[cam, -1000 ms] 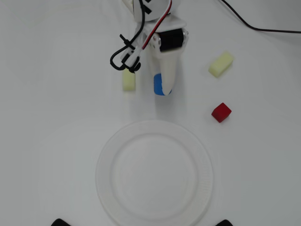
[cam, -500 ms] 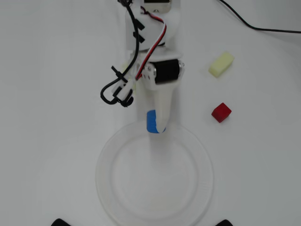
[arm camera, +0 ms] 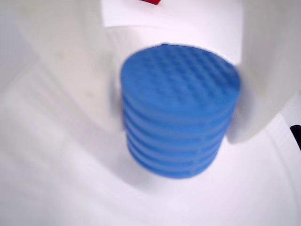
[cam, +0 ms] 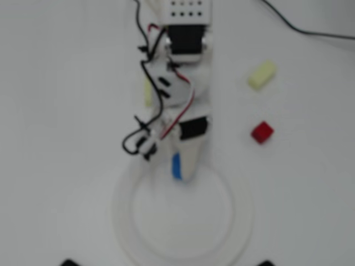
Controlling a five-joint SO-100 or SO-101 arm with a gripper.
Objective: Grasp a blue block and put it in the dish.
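Observation:
The blue block (cam: 176, 166) is a short ridged cylinder with a grid-textured top face (arm camera: 179, 110). My gripper (cam: 179, 169) is shut on it, a white finger (arm camera: 263, 70) pressing each side in the wrist view. Seen from overhead, block and fingertips hang over the far inner part of the dish (cam: 244, 216), a large round white plate near the front of the table. The overhead picture is blurred. Below the block in the wrist view lies the dish's white surface (arm camera: 70, 188).
A red cube (cam: 262, 132) lies right of the arm, with a pale yellow oblong block (cam: 261, 75) farther back. Another pale yellow block (cam: 147, 91) peeks out left of the arm. A black cable (cam: 310, 30) runs across the back right corner.
The arm has stretched forward from the back of the table, carrying the blue block from beside the yellow block to over the dish's far part.

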